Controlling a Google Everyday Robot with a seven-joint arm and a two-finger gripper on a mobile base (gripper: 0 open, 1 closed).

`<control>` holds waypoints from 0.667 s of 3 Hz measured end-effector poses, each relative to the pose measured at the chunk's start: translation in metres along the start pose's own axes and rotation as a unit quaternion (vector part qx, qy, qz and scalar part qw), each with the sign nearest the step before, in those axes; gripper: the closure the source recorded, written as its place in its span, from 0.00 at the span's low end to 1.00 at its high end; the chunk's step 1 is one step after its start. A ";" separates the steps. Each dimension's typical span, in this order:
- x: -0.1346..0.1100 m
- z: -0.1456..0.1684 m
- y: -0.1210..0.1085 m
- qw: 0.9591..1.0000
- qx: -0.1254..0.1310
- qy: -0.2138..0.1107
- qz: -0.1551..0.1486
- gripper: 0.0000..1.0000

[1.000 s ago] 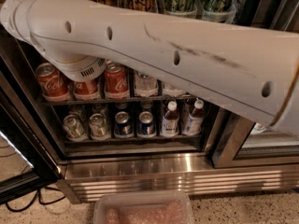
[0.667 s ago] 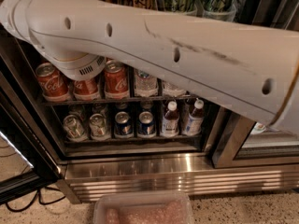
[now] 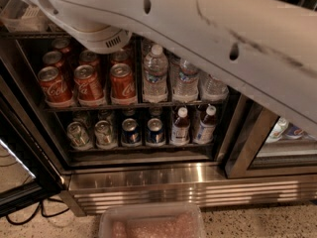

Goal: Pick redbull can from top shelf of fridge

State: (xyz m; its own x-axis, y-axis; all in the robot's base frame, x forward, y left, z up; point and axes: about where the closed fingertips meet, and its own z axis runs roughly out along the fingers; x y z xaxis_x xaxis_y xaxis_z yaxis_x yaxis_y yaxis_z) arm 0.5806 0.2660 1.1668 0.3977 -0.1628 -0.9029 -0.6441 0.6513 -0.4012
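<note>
The fridge [image 3: 163, 182] fills the view, with its stainless steel base and dark wire racks. My white arm [image 3: 198, 29] crosses the top of the view from upper left to right. It hides the top shelf and any tall slim cans, so no redbull can shows. My gripper is out of view. Below the arm is the rack of red cola cans [image 3: 89, 83] and water bottles [image 3: 155, 73].
A lower rack holds small cans [image 3: 104, 133] and white-capped bottles [image 3: 181, 125]. The dark open door [image 3: 20, 148] stands at left, with cables [image 3: 29, 214] on the floor. A clear plastic tub [image 3: 151, 222] sits at the bottom edge. A second compartment [image 3: 287, 130] is at right.
The arm now sits higher in the view and covers the tall cans that showed along the top edge. More of the cola and water rack shows beneath it.
</note>
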 end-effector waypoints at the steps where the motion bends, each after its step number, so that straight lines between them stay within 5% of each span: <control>1: -0.019 -0.010 -0.011 1.000 -0.001 -0.019 0.010 1.00; 2: -0.022 -0.014 -0.014 1.000 0.002 -0.021 0.008 1.00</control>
State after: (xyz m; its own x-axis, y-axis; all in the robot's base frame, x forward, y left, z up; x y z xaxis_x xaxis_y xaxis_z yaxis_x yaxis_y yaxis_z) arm 0.5714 0.2505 1.1900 0.4141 -0.1210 -0.9022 -0.6488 0.6559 -0.3858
